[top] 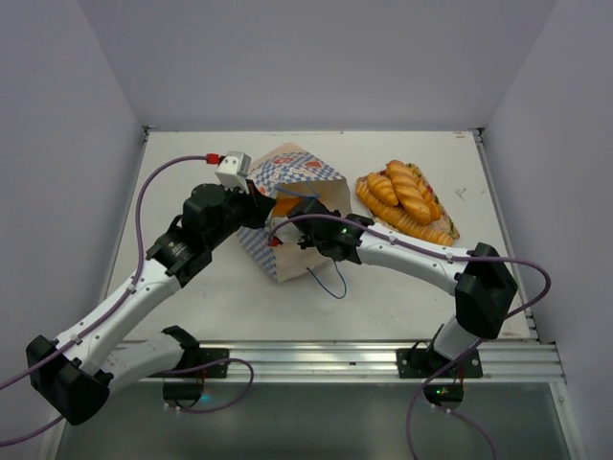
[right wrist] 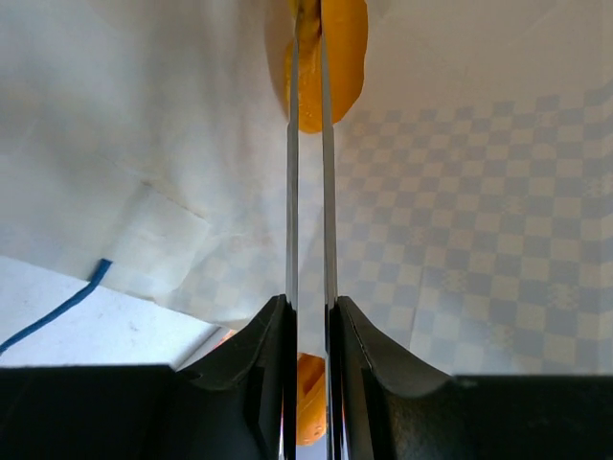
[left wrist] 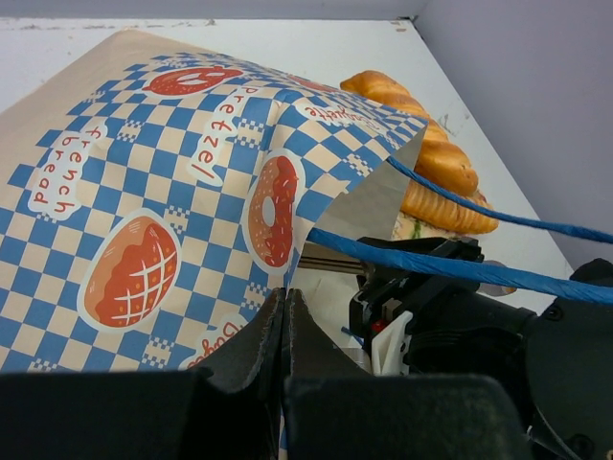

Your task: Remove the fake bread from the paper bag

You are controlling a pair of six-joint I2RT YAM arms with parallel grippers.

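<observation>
Extraction step. Left gripper [left wrist: 285, 321] is clamped on the mouth edge of the cream-tan, blue-checkered paper bag [left wrist: 172, 192], lying on its side. Right gripper [right wrist: 306, 14] is inside, jaws nearly together, tips at glossy orange toy bread [right wrist: 350, 57]; pinch unclear. Next move, likely: confirm the grip, draw it out through the mouth.

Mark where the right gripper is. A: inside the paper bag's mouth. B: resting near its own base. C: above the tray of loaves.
A: the right gripper reaches into the open paper bag, and its wrist view shows the bag's inner walls around its fingers.
</observation>
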